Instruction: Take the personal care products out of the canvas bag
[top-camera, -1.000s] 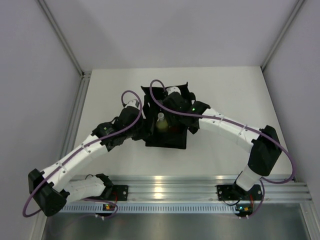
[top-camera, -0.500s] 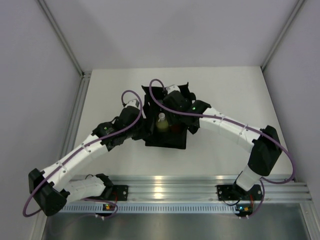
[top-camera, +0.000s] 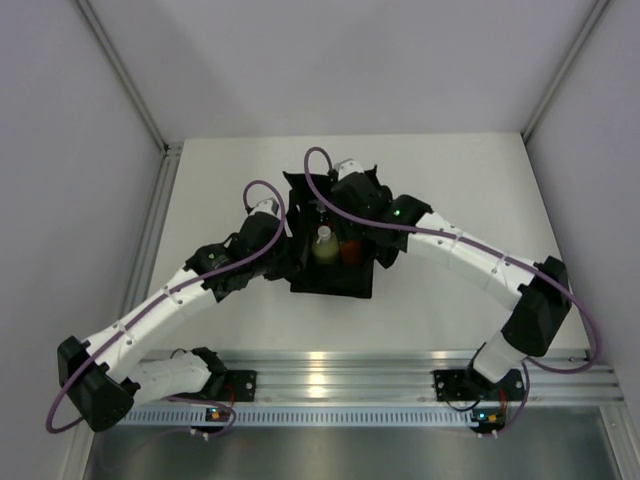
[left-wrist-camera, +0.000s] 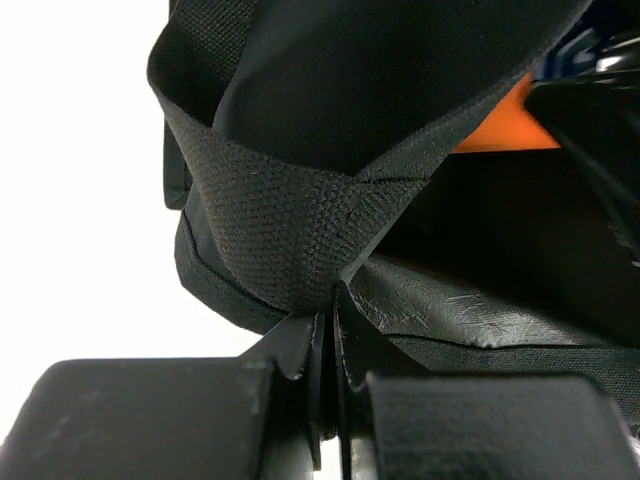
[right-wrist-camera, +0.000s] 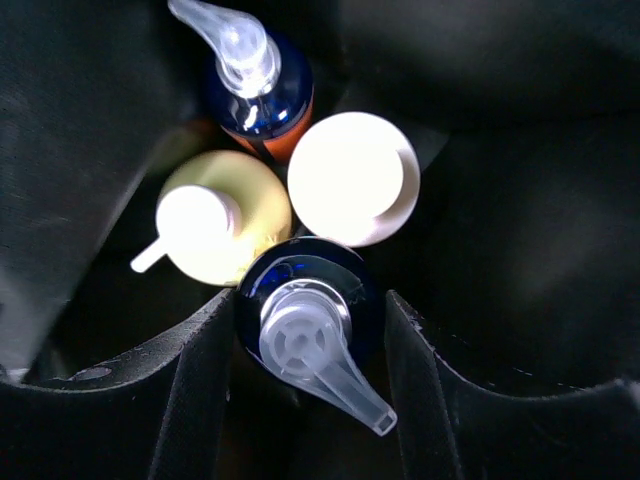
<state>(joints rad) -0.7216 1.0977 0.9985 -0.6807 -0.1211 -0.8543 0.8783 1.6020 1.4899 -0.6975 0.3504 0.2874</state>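
The black canvas bag (top-camera: 335, 280) stands open mid-table. My left gripper (top-camera: 291, 261) is shut on its left rim; the left wrist view shows the jaws (left-wrist-camera: 328, 318) pinching the fabric edge (left-wrist-camera: 285, 230), with an orange bottle (left-wrist-camera: 500, 125) behind. My right gripper (top-camera: 345, 208) hangs over the bag's mouth. In the right wrist view it (right-wrist-camera: 310, 305) is closed on an orange bottle's dark cap with a clear pump (right-wrist-camera: 305, 325). Beyond stand the yellow-green bottle (right-wrist-camera: 215, 228), the beige cylinder (right-wrist-camera: 352, 178) and the second orange bottle (right-wrist-camera: 255, 90).
The bag's strap handles and folded rim (top-camera: 300, 185) lie around the right wrist. White table (top-camera: 450, 180) spreads on all sides of the bag. A metal rail (top-camera: 330, 365) runs along the near edge.
My right wrist has shifted toward the far side of the bag, and an orange bottle now shows beside the yellow-green one from above. The left arm has not moved.
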